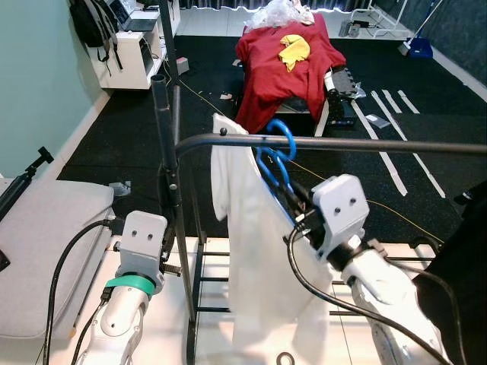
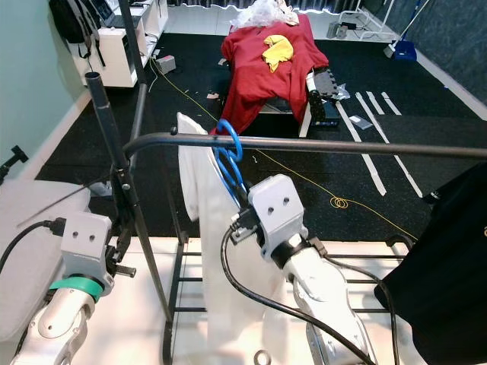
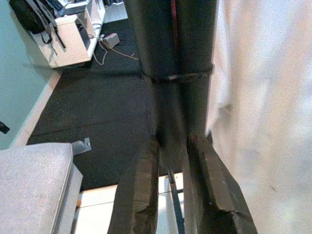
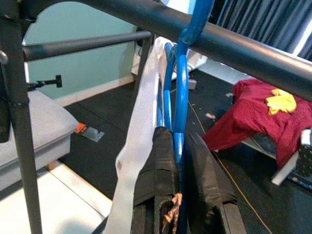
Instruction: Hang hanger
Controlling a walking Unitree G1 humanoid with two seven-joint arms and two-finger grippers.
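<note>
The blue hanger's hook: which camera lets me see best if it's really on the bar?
The right wrist view: the blue hanger fills its middle, its hook curled over the dark rail, with the right gripper clamped on it. Both eye views show the hook from above, smaller. In the left wrist view I can't make it out.

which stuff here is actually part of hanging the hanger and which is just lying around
Part of the job: blue hanger, white shirt, rack rail, right gripper, left gripper on the rack post.

Lying about: red cloth, yellow cloth, backpack, grey cushion.
</note>
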